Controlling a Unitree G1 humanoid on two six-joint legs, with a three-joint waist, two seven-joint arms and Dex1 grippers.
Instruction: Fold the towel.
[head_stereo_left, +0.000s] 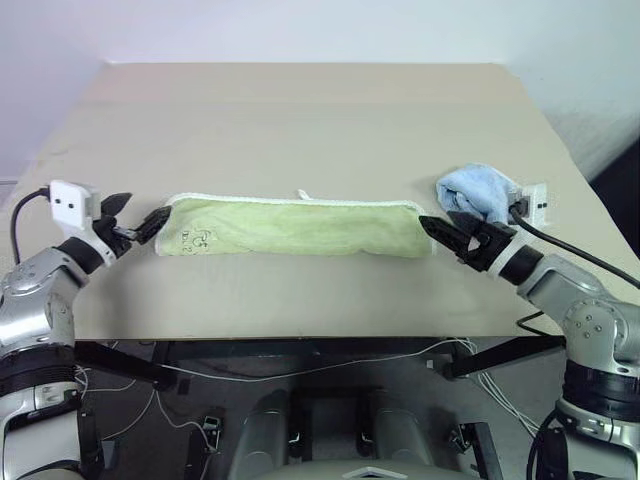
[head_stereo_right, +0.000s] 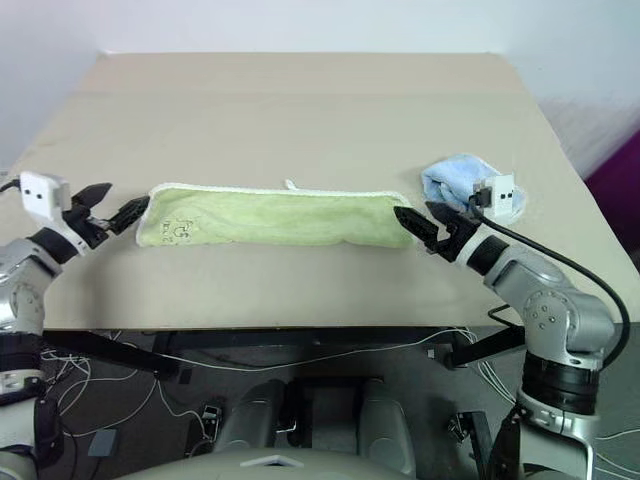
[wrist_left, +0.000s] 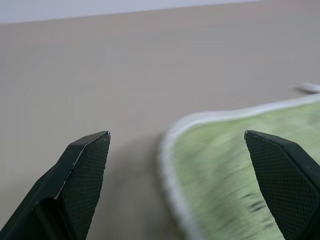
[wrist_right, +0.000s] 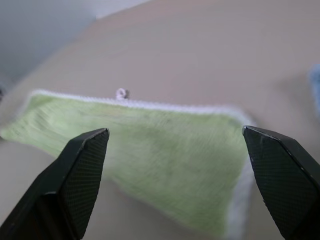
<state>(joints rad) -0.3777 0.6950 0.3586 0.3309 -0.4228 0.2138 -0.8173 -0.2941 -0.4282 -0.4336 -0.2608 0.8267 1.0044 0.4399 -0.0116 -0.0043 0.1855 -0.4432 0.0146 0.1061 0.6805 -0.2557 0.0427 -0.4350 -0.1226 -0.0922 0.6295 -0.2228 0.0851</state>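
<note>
Two black pincers sit nearest, one at each end of a long folded towel. On the left, the left gripper (head_stereo_left: 137, 222) has its two fingers spread wide apart, and nothing is between them. It points toward the right, and its tips sit just beside the left end of the towel (head_stereo_left: 300, 228). In the left wrist view, one finger (wrist_left: 82, 170) is over bare table and the other is over the green cloth, with the towel's white edge in the gap.

On the right, the right gripper (head_stereo_left: 447, 234) is also wide open and holds nothing. It points toward the left, and its tips are just beside the right end of the towel.

This light yellow-green towel lies flat as a long narrow strip, running left to right across the near half of the table (head_stereo_left: 300, 110). A white stitched edge runs along its far side, and a small white loop tag (head_stereo_left: 303, 194) sticks out from the middle of that far edge.

Just past the right gripper, a small light blue towel (head_stereo_left: 476, 192) lies in a bunched lump. It is near the green towel's right end but apart from it.
</note>
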